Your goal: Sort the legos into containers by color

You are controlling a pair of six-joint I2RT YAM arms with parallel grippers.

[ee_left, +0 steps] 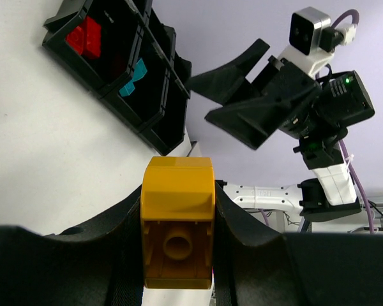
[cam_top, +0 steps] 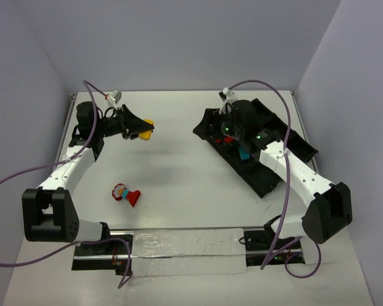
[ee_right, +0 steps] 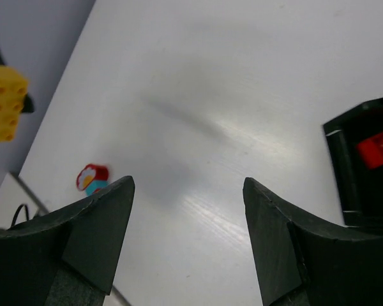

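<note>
My left gripper (cam_top: pixel 142 130) (ee_left: pixel 178 191) is shut on a yellow lego brick (ee_left: pixel 177 223), held above the table's far left; the same brick (ee_right: pixel 3 105) shows at the left edge of the right wrist view. A small red, cyan and yellow clump of legos (cam_top: pixel 126 194) (ee_right: pixel 92 178) lies on the table near the left arm. The black divided tray (cam_top: pixel 263 185) (ee_left: pixel 154 137) (ee_right: pixel 339 172) sits diagonally at the right, with a red brick (ee_left: pixel 84 38) (ee_right: pixel 378 146) and a cyan brick (cam_top: pixel 244 153) (ee_left: pixel 135 76) in separate compartments. My right gripper (cam_top: pixel 209 131) (ee_right: pixel 188 191) hovers open and empty by the tray's left end.
A clear plastic strip (cam_top: pixel 185 252) covers the near edge between the arm bases. Purple cables (cam_top: pixel 25 175) loop off both arms. Walls close in the table at the back and on both sides.
</note>
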